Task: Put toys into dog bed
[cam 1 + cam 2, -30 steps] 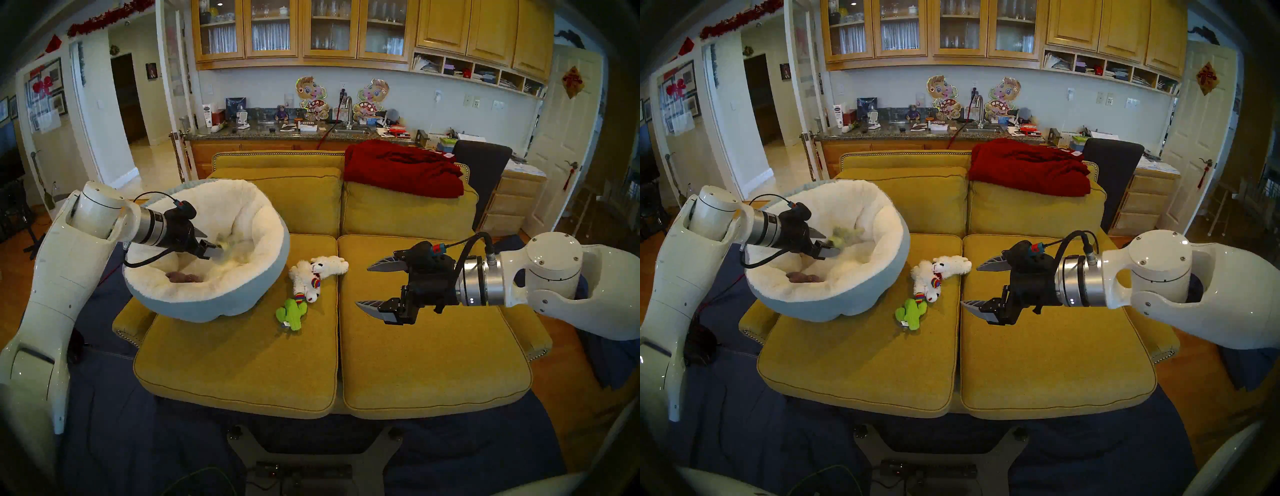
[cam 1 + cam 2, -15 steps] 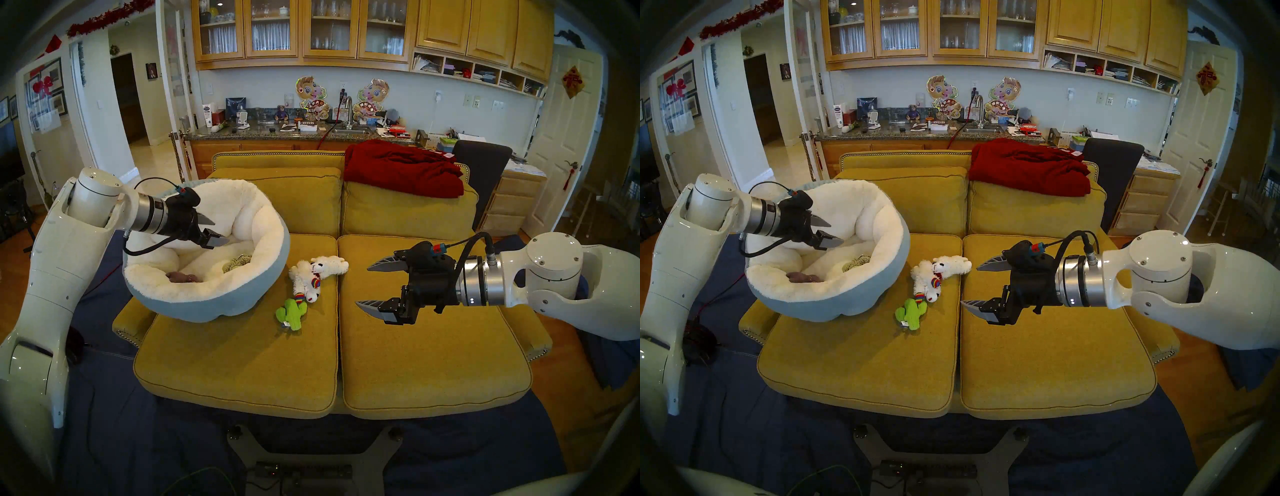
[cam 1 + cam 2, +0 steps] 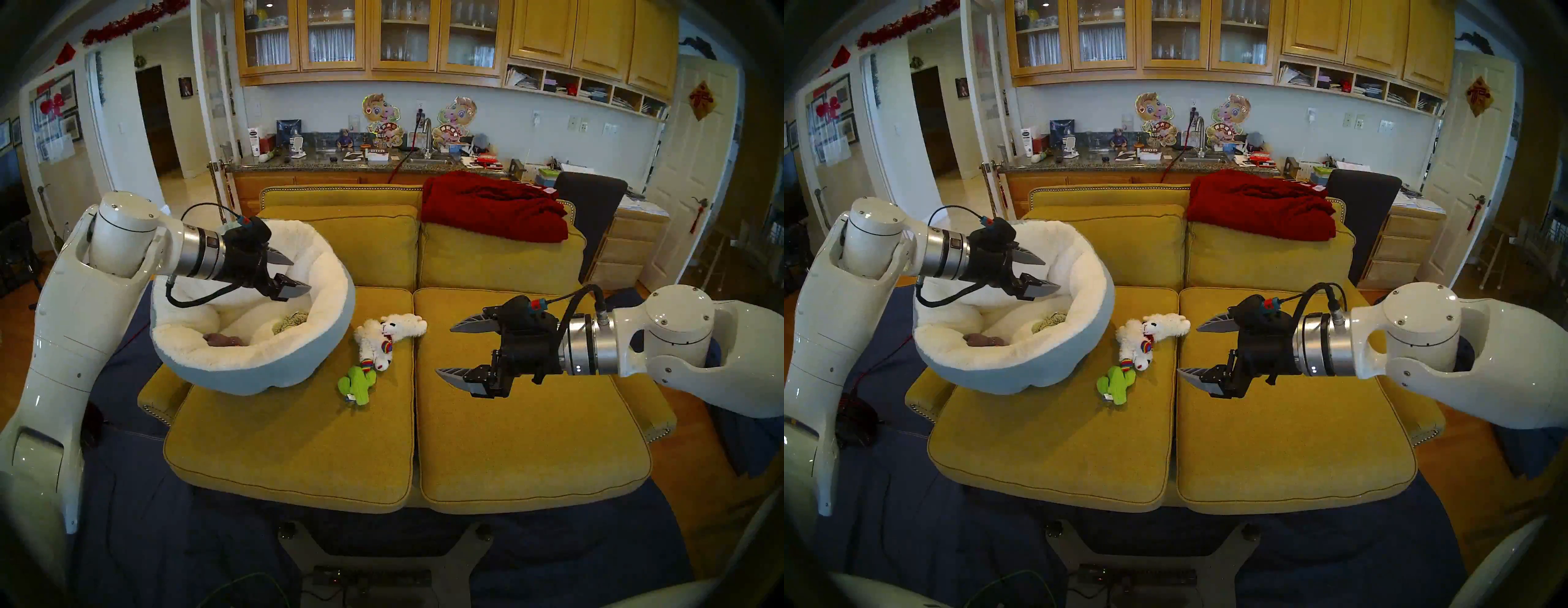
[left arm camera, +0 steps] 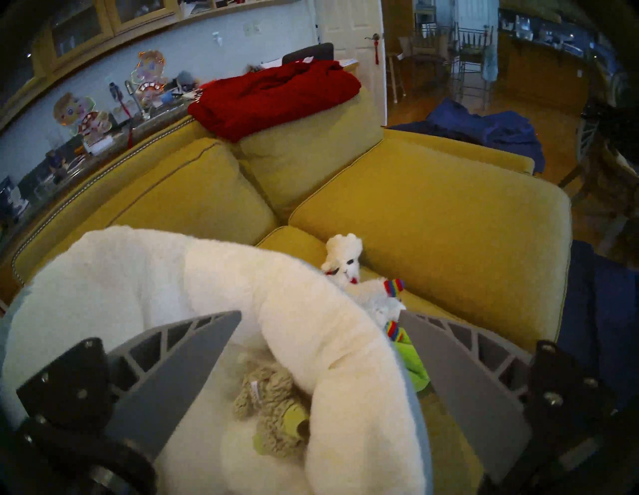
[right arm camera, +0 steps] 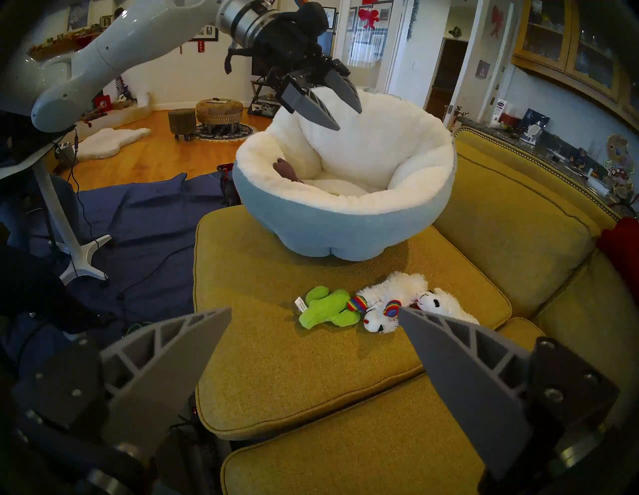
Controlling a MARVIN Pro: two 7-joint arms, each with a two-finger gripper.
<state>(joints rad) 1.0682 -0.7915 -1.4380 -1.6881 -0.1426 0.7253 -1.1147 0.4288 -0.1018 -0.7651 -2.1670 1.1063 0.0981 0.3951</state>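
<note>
**Mustard sofa with pet bed, toys and two empty pincers**

A two-seat sofa [image 3: 530, 424] in coarse mustard-yellow weave stands before a granite table [image 3: 339, 163] and honey-wood wall cupboards; a dark red blanket [image 3: 492, 206] drapes its right backrest. The dog bed [image 3: 271, 369], a round bowl with fluffy cream lining and smooth blue-grey shell, sits on the left seat cushion, overhanging the sofa's left arm. Inside lie a shaggy tan toy [image 4: 273, 404] against the near-side wall and a purple-grey toy [image 3: 222, 339] toward the front rim. On the same cushion, just right of the bed, two white lambs [image 3: 388, 335] overlap, one with rainbow cuffs; the green cactus [image 3: 357, 384] touches them at the front. The right cushion and both front edges offer bare room. The left pincer [image 3: 292, 276] hangs above the bed's hollow, jaws spread, empty. The right pincer [image 3: 447, 348] hovers over the right cushion, jaws wide apart, empty.
</note>
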